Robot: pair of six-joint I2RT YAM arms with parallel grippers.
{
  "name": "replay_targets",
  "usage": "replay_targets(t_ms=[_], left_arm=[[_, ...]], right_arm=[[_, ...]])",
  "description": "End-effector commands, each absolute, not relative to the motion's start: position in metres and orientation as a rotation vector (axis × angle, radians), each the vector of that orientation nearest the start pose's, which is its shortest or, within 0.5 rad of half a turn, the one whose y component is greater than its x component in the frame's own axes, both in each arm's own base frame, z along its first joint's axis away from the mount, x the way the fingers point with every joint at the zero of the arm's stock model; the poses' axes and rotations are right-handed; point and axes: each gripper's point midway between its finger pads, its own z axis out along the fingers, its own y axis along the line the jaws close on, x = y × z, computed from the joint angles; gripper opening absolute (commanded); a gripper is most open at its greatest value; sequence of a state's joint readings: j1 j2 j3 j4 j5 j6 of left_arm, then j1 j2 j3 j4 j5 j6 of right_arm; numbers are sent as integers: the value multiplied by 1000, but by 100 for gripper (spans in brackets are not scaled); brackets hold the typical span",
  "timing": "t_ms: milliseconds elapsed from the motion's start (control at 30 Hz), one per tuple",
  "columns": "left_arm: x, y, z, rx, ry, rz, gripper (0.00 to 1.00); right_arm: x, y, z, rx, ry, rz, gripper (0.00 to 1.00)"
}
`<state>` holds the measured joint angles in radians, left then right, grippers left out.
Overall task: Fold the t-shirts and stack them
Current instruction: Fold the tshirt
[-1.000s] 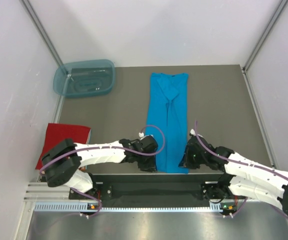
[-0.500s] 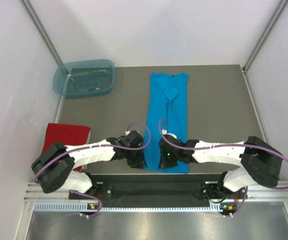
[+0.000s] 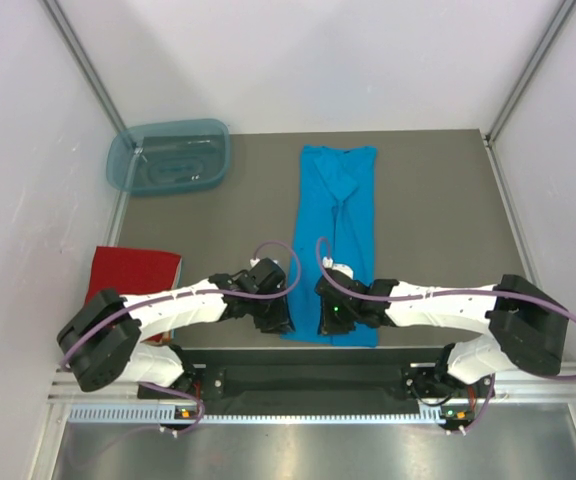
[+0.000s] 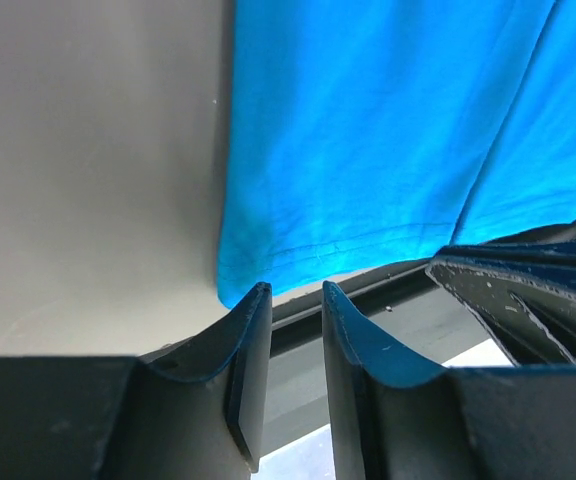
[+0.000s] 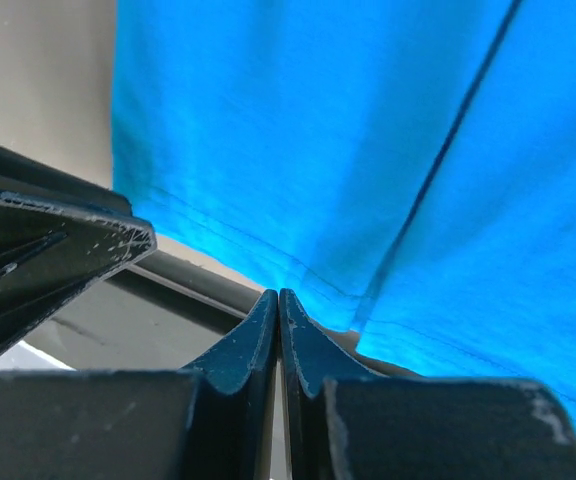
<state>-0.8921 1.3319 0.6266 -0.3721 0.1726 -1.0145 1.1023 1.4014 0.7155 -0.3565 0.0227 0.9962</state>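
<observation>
The turquoise t-shirt (image 3: 339, 230) lies as a long narrow strip down the middle of the grey table, its hem at the near edge. The red t-shirt (image 3: 133, 277) lies folded flat at the near left. My left gripper (image 3: 276, 320) sits just left of the hem's near left corner. In the left wrist view the gripper (image 4: 293, 292) is slightly open and empty, its tips just short of the hem (image 4: 318, 245). My right gripper (image 3: 330, 318) rests over the near hem. In the right wrist view it (image 5: 279, 296) is shut, its tips touching the hem edge (image 5: 268, 250) with no cloth visible between them.
A translucent blue-green tub (image 3: 168, 156) stands at the far left corner. The table's near edge and a dark rail (image 3: 308, 358) run right under both grippers. White walls close in the left, right and back. The two grippers are close together.
My right arm has swung left from beside the shirt's right edge to over its near hem. My left gripper has shifted a little left, off the shirt. The shirts have not moved.
</observation>
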Motion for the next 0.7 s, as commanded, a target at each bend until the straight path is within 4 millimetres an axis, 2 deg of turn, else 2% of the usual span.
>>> replay_targets(t_ms=[0,67,233,333,367,400,433,467,567,667], left_arm=[[123,-263,36,-89,2892,-803,32],[114,-262,29,-91,2929,-829,32],[115,-265,35,-82,2912,-855,33],[121,-267,49,-27,2896,-862,33],[127,-269,59,-13,2872,-868,33],[132,-266,62,21,2853,-842,34],[137,-262,66,16,2843,-827,35],[138,-258,69,22,2838,-814,36],[140,-247,66,11,2841,-823,43],[139,-240,55,-13,2844,-833,46]], right_arm=[[113,291,32,-149,2767,624,3],[109,285,22,-138,2787,599,3],[109,278,24,-136,2780,563,3],[111,273,28,-140,2780,526,5],[112,276,38,-139,2765,545,6],[109,271,40,-145,2775,517,7],[110,270,46,-132,2763,512,12],[112,273,60,-128,2738,545,16],[109,260,73,-113,2727,547,25],[104,239,68,-69,2747,521,29]])
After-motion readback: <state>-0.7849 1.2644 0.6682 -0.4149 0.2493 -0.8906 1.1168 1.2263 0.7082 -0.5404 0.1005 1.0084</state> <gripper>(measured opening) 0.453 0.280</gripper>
